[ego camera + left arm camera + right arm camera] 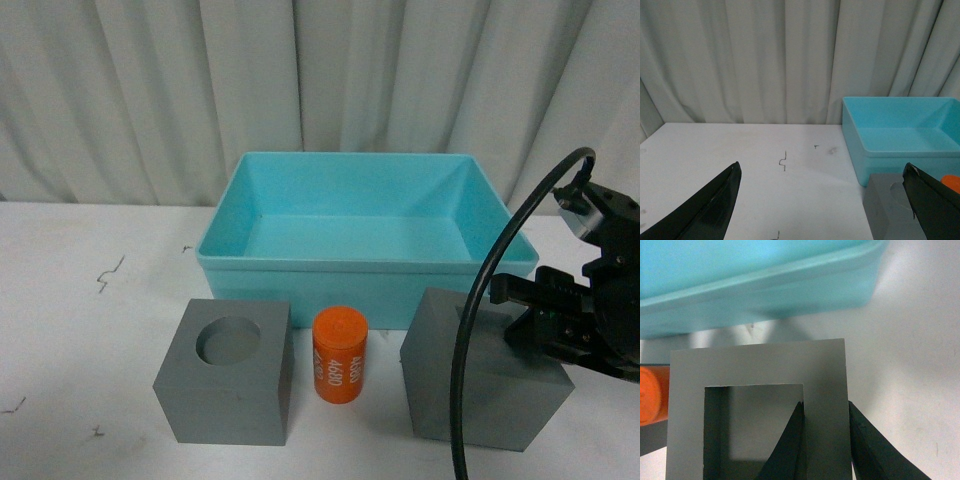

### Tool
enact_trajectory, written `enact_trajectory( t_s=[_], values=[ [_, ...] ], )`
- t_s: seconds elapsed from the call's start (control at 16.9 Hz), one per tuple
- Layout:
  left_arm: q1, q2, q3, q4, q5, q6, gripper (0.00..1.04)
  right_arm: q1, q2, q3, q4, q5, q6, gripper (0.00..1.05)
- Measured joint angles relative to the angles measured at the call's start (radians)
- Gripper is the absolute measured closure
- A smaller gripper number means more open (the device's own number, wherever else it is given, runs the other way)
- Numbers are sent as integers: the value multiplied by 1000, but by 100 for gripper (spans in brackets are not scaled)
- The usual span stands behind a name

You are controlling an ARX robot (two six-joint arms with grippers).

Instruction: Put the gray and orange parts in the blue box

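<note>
Front view gives us a row of three parts nearest on the white table (70, 340). The gray cube with the round recess (225, 400) is at the left. The orange cylinder (340, 360) stands upright in the middle, with white digits on its side. The gray cube with the square recess (500, 410) is at the right. The three stand apart from one another. A black cable (462, 400) hangs in a loop in front of the gray cube with the square recess, and the right arm (600, 300) reaches over that cube's top from the right.

From the right wrist view we see the right jaws straddling one wall of the square recess. One of the fingers (785, 455) sits inside the recess against the wall's inner face, and the other lies against the outer face. The right jaws are thus closed on that wall and grip the cube, which rests on the table.

From the left wrist view we see the left jaws spread wide with nothing between them. Their dark fingers (710, 210) hang over the table, near the gray cube with the round recess.

Just behind the row stands the blue box (340, 285), its long wall turned toward us. All three parts stand outside it, in front of that near wall. A few small pen marks (108, 275) dot the table to the left of the box. Farthest back, a pale pleated curtain (150, 90) closes off the scene.
</note>
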Motion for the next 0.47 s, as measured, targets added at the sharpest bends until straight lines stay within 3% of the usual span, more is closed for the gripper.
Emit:
enact_trajectory(
  t_s=[0.3, 0.47],
  values=[
    [0, 0, 0, 0, 0, 0, 7, 19, -217, 5, -83, -2, -9, 86],
    [0, 0, 0, 0, 0, 0, 7, 8, -209, 126, -135, -1, -30, 86]
  ],
)
